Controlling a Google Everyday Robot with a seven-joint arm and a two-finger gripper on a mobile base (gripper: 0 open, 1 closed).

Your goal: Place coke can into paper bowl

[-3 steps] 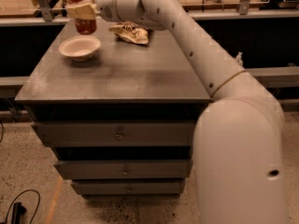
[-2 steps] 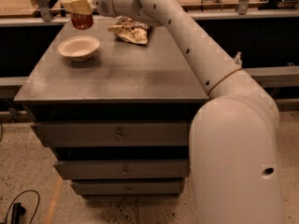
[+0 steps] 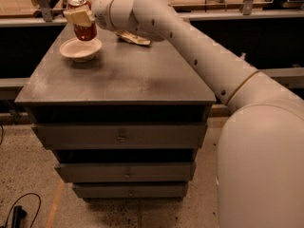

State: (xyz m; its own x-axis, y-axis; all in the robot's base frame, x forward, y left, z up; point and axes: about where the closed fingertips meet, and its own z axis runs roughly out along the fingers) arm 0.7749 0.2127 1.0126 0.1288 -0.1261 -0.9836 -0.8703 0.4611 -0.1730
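My gripper (image 3: 80,18) is shut on the coke can (image 3: 84,31), a red can with a silver top, and holds it upright in the air. The can hangs just above the back right part of the paper bowl (image 3: 80,49), which is off-white, round and shallow. The bowl sits on the far left of the dark cabinet top (image 3: 118,75). My arm (image 3: 190,46) reaches in from the lower right across the cabinet.
A brown-and-yellow snack bag (image 3: 134,38) lies on the cabinet top behind my arm. The cabinet has several drawers (image 3: 121,136) below. A wooden counter with metal posts (image 3: 42,1) runs behind the cabinet. A black cable (image 3: 16,213) lies on the floor at lower left.
My gripper has moved the coke can a little toward me and down, from beyond the bowl's far edge to just above the bowl. The bowl and the bag have not moved.
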